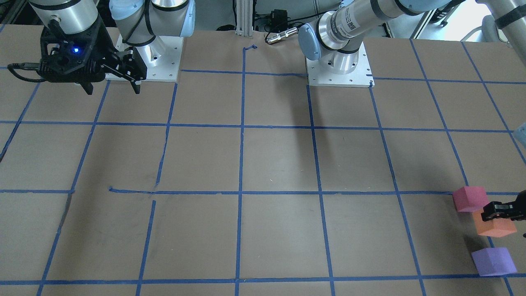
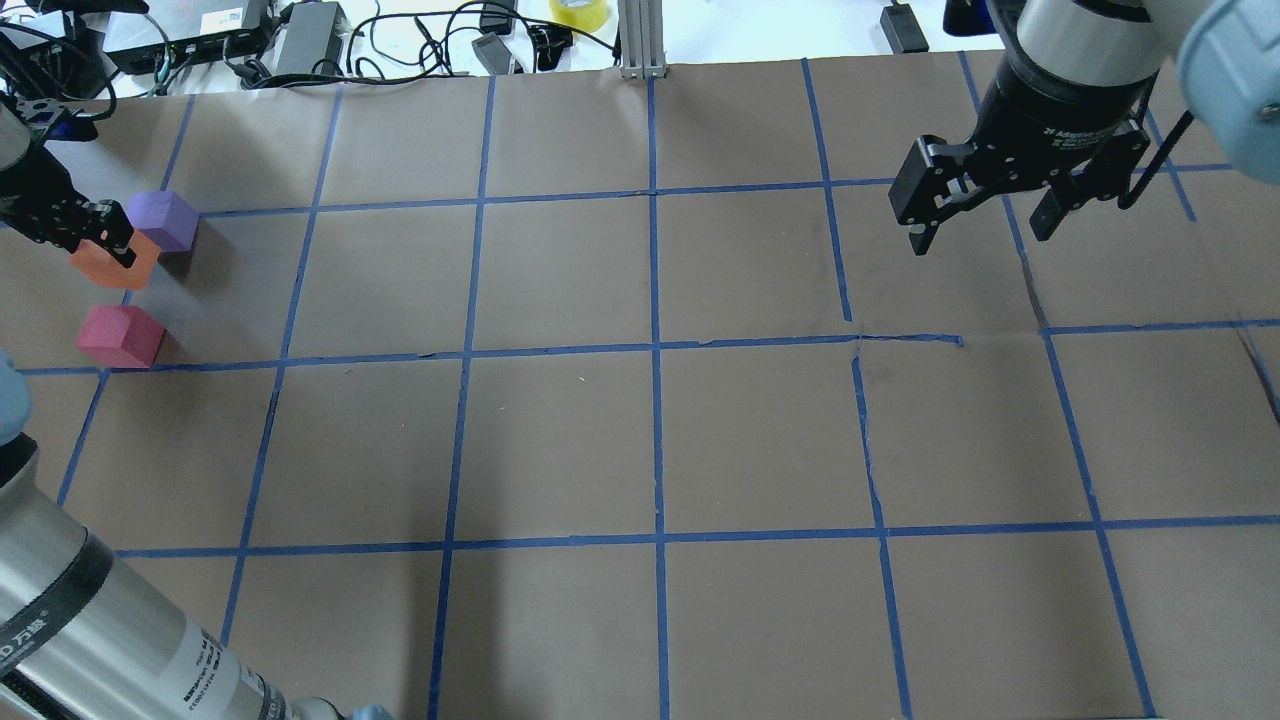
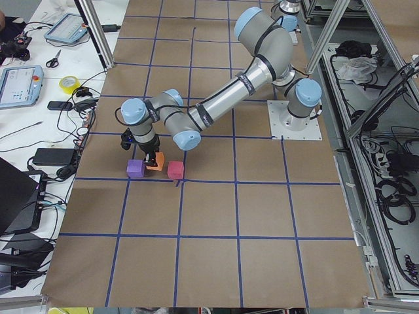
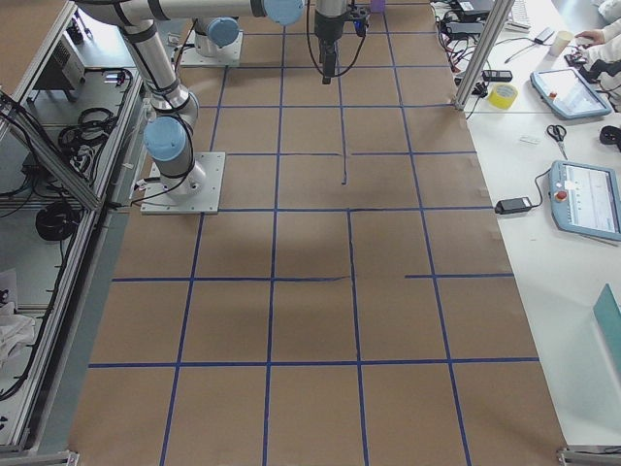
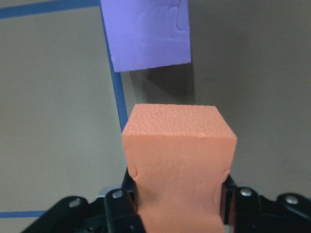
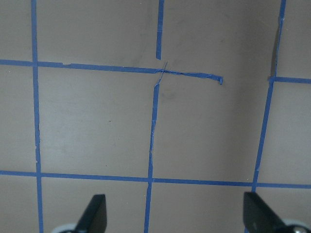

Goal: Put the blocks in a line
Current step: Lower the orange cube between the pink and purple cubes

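1. The left claw (image 5: 177,194) is clamped on the small orange matte foam cube (image 5: 177,145). Its fingers bite the two side faces near the top, and the foam visibly dents inward at both contacts. The cube hangs clear of the desk.
2. By that denting I judge the cube soft, light and springy. It is not fragile, but it is easily squashed or twisted. A gentle squeeze on flat opposite faces, centred, should serve best, and the matte skin ought not to slip.
3. Just beyond the orange cube sits the small purple foam cube (image 5: 148,34), on a strip of blue tape.
4. On the orange cube's other side, near it, stands the small red-pink foam cube (image 2: 120,336). The three form a rough row at the left edge of the brown paper-covered desk (image 2: 560,440).
5. Far across, the right claw (image 2: 980,238) hangs spread wide and empty above the desk. Its collar reads "2F Adaptive"; the rest is illegible.
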Robot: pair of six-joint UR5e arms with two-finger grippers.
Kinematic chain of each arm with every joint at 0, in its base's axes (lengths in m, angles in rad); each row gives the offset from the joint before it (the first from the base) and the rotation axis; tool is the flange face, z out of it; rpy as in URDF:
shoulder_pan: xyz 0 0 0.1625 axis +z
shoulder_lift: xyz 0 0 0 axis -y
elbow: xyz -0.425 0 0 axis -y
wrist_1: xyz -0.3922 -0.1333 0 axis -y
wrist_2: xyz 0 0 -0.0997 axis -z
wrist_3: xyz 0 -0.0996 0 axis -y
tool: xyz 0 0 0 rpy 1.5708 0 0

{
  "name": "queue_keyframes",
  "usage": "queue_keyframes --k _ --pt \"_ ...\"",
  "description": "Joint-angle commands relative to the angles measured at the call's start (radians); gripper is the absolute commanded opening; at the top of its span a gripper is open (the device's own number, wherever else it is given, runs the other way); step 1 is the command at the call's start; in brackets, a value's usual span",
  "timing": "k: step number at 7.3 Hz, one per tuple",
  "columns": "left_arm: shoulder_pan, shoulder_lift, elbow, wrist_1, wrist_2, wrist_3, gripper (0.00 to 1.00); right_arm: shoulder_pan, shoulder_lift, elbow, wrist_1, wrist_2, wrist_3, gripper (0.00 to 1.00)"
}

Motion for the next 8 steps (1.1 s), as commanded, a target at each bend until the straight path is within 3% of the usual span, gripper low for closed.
queue_keyframes --k 1,8 --pt "0.005 -0.026 0.009 -0.006 0.001 -0.002 0.00 0.000 0.003 0.000 0.000 0.003 0.001 1.00" --pt "0.005 -0.071 -0.009 0.070 -0.008 0.001 0.00 0.000 0.000 0.002 -0.005 0.003 0.002 1.00"
